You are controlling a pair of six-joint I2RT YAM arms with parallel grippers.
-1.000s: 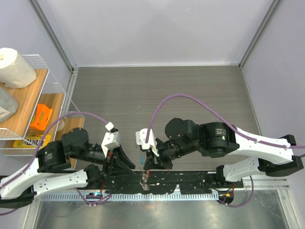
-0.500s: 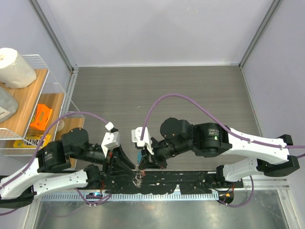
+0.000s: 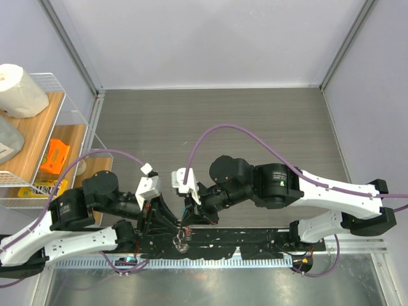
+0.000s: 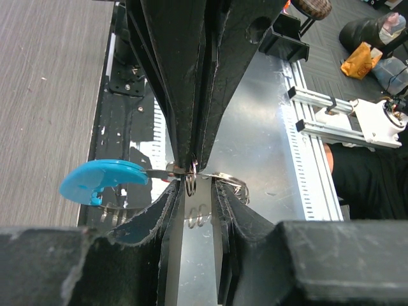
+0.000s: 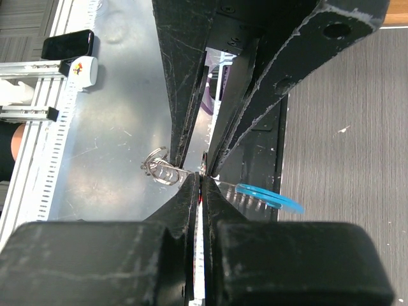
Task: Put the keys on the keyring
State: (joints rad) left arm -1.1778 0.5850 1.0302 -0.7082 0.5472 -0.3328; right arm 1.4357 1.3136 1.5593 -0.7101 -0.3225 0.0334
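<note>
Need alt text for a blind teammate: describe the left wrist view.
The closed right fingers reach down from the top and pinch the silvery keyring between the left fingers, which stand apart. Its light-blue crescent tag sticks out toward the picture's left.

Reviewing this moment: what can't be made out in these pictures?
Red-headed key: clear in no view; black fingers of the left claw and right claw cover where they meet.
Small silvery metal ring beside the light-blue crescent plastic tag: top view, too small against the black base.
Whether a key is threaded: cannot tell.
</note>
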